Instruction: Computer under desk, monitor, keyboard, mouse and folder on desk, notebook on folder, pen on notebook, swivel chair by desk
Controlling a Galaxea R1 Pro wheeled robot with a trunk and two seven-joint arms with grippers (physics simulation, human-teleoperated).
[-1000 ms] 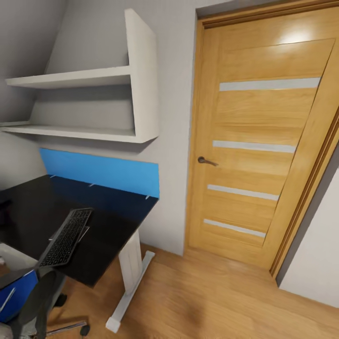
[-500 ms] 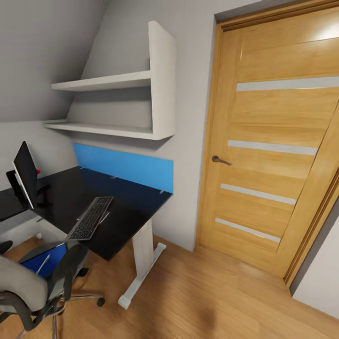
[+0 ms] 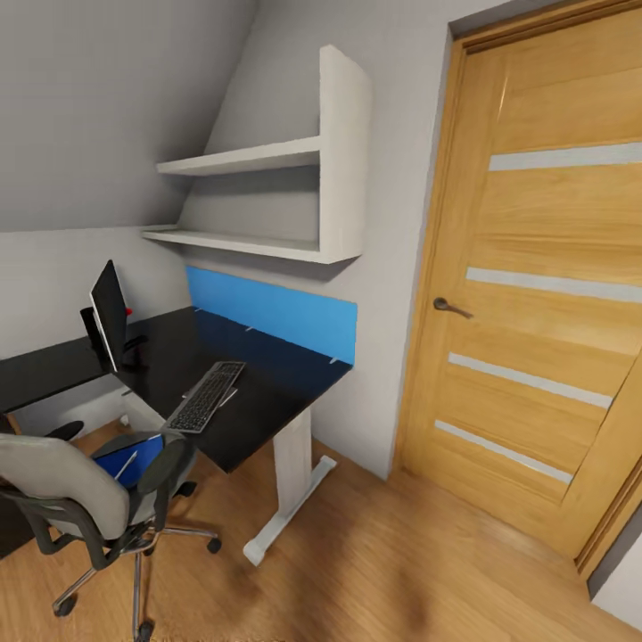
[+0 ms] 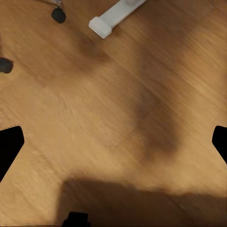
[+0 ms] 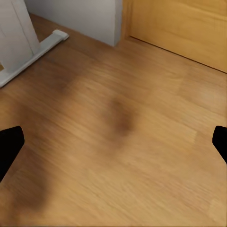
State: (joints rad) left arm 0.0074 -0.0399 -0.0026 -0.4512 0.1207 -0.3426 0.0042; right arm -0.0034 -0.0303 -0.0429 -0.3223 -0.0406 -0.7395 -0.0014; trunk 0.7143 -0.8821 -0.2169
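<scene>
Folder: blue, flat on swivel chair seat, near-left, just off counter edge. Keyboard on counter, monitor farther left. Left tool and right tool: tips spread wide, empty, over wood floor.

The desk stands at the left, its far edge against the wall. On it the monitor sits to the far left, and the keyboard lies right of it, nearer the desk's front edge. The swivel chair stands on the floor in front of the desk, at the near left, with the folder on its seat. Two wall shelves hang above the desk. A door is to the right.
</scene>
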